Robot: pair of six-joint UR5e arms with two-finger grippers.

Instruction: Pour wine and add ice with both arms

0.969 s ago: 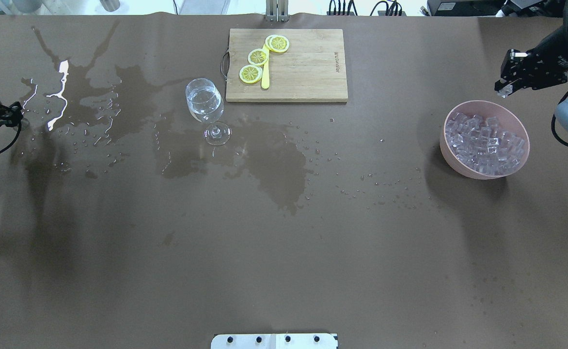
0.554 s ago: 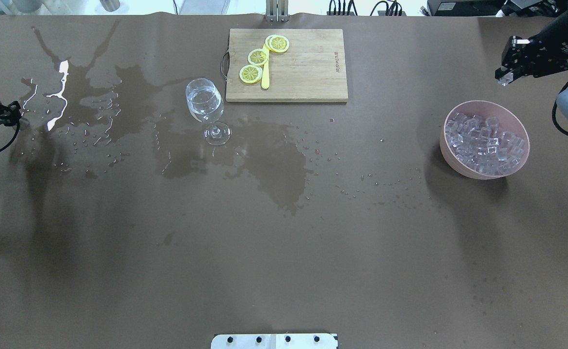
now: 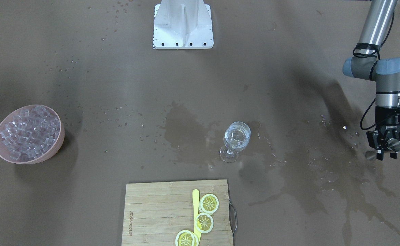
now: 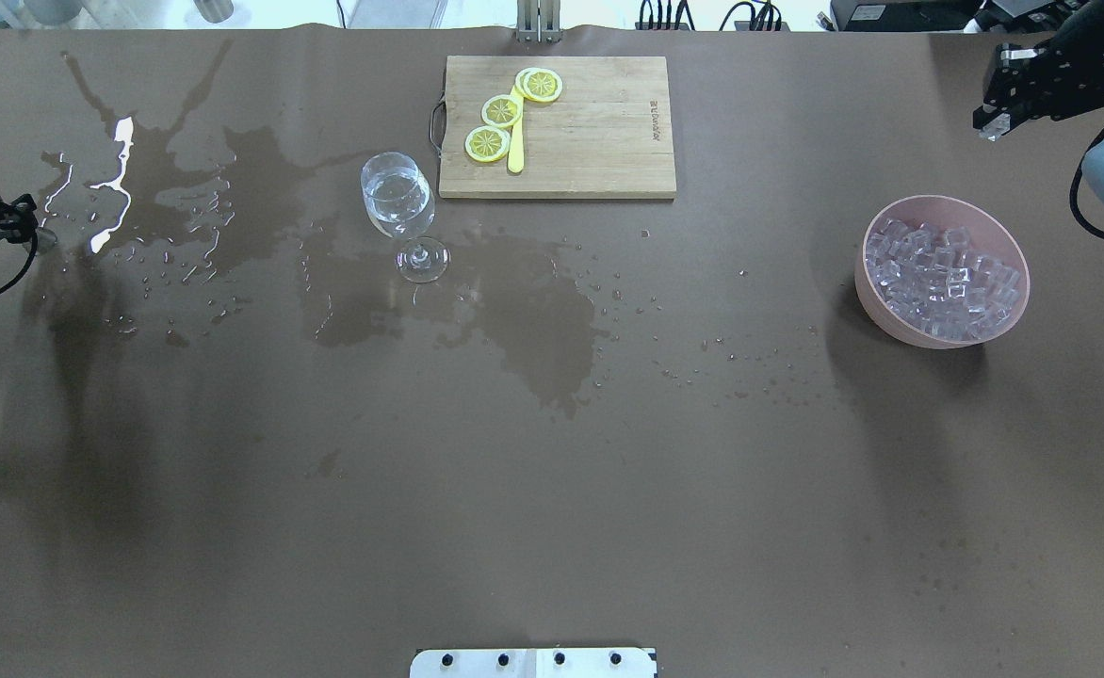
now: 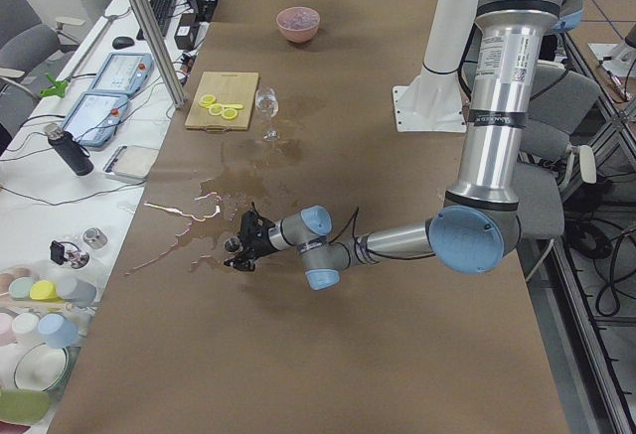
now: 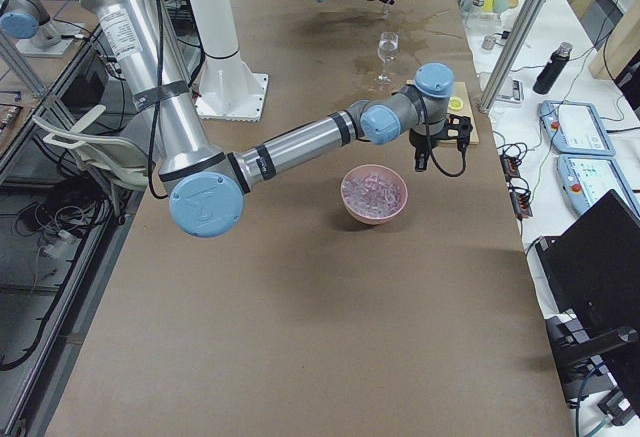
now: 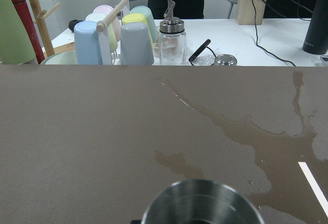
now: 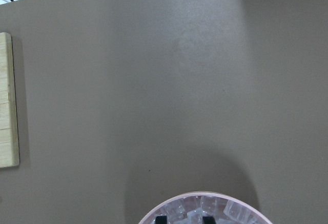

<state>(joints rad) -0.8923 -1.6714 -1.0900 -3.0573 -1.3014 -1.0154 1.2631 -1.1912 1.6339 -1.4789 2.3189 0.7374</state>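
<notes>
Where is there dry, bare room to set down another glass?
Free: the broad strip between the white base plate and the spill; also between the cutting board and the pink bowl. Crowded: wet around the wine glass.

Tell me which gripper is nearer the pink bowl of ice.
Right. The right gripper hangs just past the pink bowl on its far right side. The left gripper, with a steel jigger, is at the opposite end of the table, beyond the wine glass.

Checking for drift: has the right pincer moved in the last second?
Yes. In the overhead view, the black right pincer has shifted toward the view's top edge, farther from the round pink bowl of ice cubes.
</notes>
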